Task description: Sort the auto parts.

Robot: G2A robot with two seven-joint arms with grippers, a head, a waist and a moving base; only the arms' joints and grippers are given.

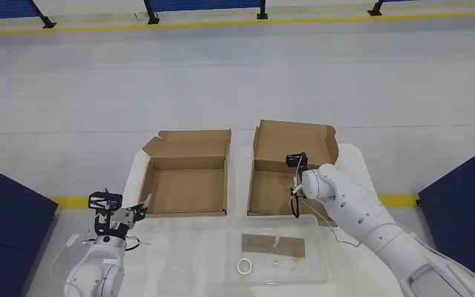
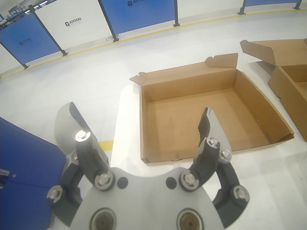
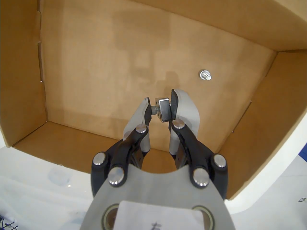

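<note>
The right hand (image 3: 160,107) is closed on a small silver metal bolt with a square block head (image 3: 165,110). One finger presses the flat face of the block and the other bears on the end of the short threaded stud. The hand hangs over the middle of the right brown cardboard box (image 1: 271,193), with the bolt clear of the box floor. A second small silver bolt (image 3: 205,75) lies loose on that floor, just beside the hand and not touching it.

The left hand (image 2: 139,110) is spread wide and holds nothing. It sits near the left near corner of the left brown cardboard box (image 1: 185,189), whose floor is bare.

On the white counter (image 1: 185,252), near to both boxes, is a clear plastic tray (image 1: 319,260). It holds a brown cardboard strip (image 1: 273,245), a small white ring (image 1: 245,265) and some specks too small to identify.

The held bolt looks rigid, dense for its size and smooth, so it could slip or twist in a loose pinch. The flat sides of the block seem the safest place to grip. Once let go it will probably bounce or roll on the stiff cardboard, so a low release looks wise.
</note>
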